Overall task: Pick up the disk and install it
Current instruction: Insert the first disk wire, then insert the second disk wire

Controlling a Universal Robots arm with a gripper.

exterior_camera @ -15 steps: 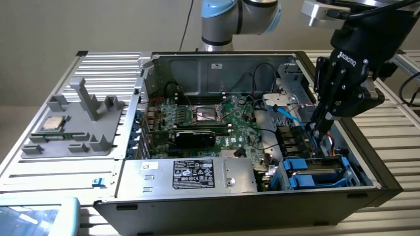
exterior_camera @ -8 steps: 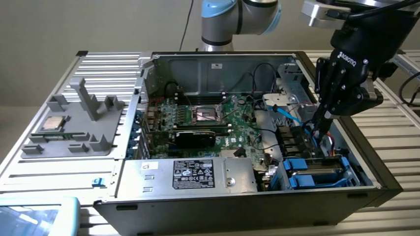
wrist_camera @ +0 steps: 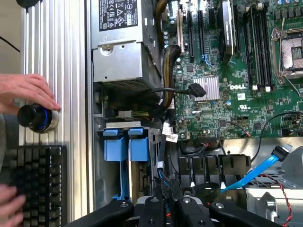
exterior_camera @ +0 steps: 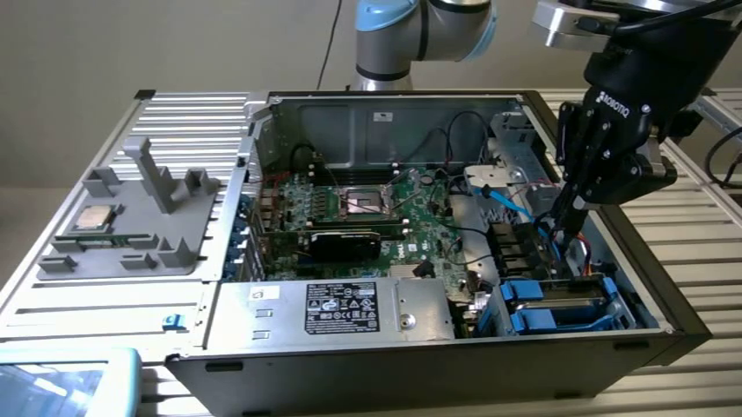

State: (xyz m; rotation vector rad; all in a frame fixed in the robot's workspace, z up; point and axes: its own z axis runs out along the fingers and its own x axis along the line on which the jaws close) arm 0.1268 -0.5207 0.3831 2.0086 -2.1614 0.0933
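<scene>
The disk, a grey drive in a bright blue carrier, lies in the drive bay at the front corner of the open computer case, on the exterior view's right. In the wrist view the disk's blue carrier tabs sit beside the power supply. My gripper hangs just above and behind the bay, pointing down, apart from the disk. Its fingers stand close together, most likely closed on something thin. The wrist view shows the gripper over a bundle of black cables.
A silver power supply fills the case's front. The green motherboard lies behind it, with a blue data cable beside my gripper. A grey fixture holds a processor chip. A person's hand rests on a knob above a keyboard.
</scene>
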